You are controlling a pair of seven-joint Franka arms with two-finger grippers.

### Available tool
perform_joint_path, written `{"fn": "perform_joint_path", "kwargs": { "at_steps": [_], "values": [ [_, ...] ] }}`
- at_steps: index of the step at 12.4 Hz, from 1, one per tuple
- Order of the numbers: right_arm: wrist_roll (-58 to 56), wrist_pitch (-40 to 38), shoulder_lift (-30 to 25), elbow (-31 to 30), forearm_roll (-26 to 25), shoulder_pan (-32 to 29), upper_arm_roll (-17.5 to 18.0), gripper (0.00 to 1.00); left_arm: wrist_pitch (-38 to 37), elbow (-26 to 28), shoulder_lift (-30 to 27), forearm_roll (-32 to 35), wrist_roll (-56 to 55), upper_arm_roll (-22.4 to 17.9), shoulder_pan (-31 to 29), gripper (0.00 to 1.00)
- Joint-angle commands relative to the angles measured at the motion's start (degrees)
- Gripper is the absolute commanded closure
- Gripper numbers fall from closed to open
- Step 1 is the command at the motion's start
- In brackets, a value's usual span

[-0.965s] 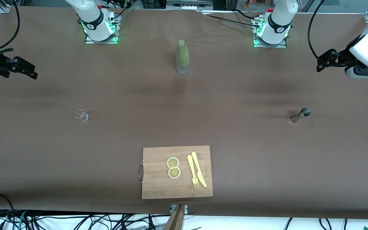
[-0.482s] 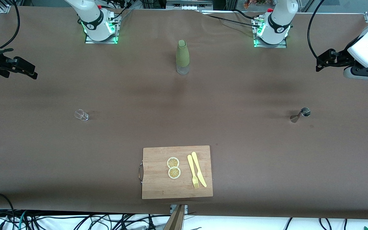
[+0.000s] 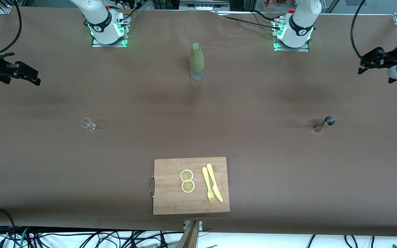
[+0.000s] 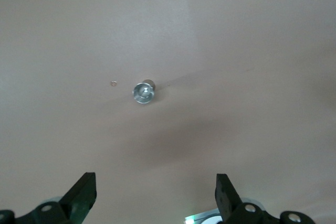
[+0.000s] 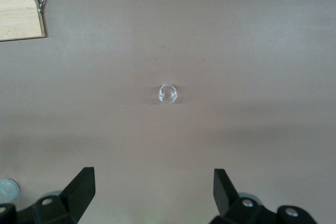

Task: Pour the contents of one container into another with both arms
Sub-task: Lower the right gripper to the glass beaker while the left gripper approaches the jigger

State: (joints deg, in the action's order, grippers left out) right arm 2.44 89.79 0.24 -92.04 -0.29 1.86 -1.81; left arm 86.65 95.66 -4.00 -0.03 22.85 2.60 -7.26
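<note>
Left tool (image 3: pixel 367 63) shifts outward toward the worktop's left-arm end edge, up over it, jaws wide apart and empty. Right tool (image 3: pixel 29 74) hangs over the right-arm end edge, unmoved, also open, holding nothing. No container touched, so pouring hasn't begun; probably both arms are only lining up. Count: one jigger (image 3: pixel 324 123) toward the left-arm end, one glass (image 3: pixel 88 124) toward the right-arm end, one bottle (image 3: pixel 196 61) mid worktop by the bases' edge, one board (image 3: pixel 171 193) at the camera edge, two lemon slices (image 3: pixel 187 181), one fork (image 3: pixel 207 185), one knife (image 3: pixel 214 182).

Bottle (image 3: pixel 197 61) between arm bases — cutting board (image 3: pixel 171 193) nearest camera, glass (image 3: pixel 88 124) and jigger (image 3: pixel 324 123) toward opposite table ends.
</note>
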Motion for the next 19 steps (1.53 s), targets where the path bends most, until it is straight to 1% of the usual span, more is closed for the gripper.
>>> {"fn": "perform_joint_path", "kwargs": {
  "at_steps": [1, 3, 4, 5, 7, 9, 10, 13, 15, 19],
  "values": [
    [-0.2, 0.1, 0.9, 0.2, -0.2, 0.2, 0.3, 0.00, -0.1, -0.7, -0.5, -2.9, 9.0, 0.2, -5.8, 0.00],
    [-0.2, 0.0, 1.6, 0.3, -0.2, 0.7, 0.3, 0.00, -0.1, -0.7, 0.0, -3.5, 16.2, 0.2, -10.4, 0.00],
    [-2.3, -0.6, 3.2, 0.4, -0.4, 1.4, 0.3, 0.00, -0.1, -0.8, 0.4, -3.5, 19.8, 0.2, -12.6, 0.00],
    [-6.9, -0.6, 3.7, 0.4, -0.6, 1.6, 0.3, 0.00, -0.1, -0.8, 0.9, -3.9, 23.3, 0.2, -15.0, 0.00],
    [-17.1, -0.7, 4.0, 0.3, -0.8, 0.8, 0.0, 0.00, -0.1, -1.1, 2.6, -5.4, 29.4, 0.2, -19.4, 0.00],
    [-34.4, -0.7, 5.6, 0.3, -0.4, -0.1, -0.4, 0.00, -0.1, -3.1, 4.4, -6.0, 33.2, 0.2, -21.7, 0.00],
    [-41.0, -0.6, 6.4, 0.3, -0.4, -1.1, -0.4, 0.00, -0.2, -4.4, 5.6, -7.0, 35.8, 0.2, -22.7, 0.00],
    [-57.4, -0.7, 9.2, 0.3, 1.2, -3.8, -0.5, 0.00, -0.3, -5.6, 8.6, -10.2, 45.0, 0.2, -27.5, 0.00],
    [-66.8, -0.3, 11.9, 0.3, 6.1, -7.2, -0.5, 0.00, -0.3, -6.4, 11.0, -13.1, 54.2, 0.2, -29.6, 0.00],
    [-91.2, 0.1, 20.2, 0.3, 21.7, -15.9, -0.5, 0.00, -3.4, -6.9, 17.4, -20.3, 68.3, 0.3, -34.6, 0.00]
  ]
}}
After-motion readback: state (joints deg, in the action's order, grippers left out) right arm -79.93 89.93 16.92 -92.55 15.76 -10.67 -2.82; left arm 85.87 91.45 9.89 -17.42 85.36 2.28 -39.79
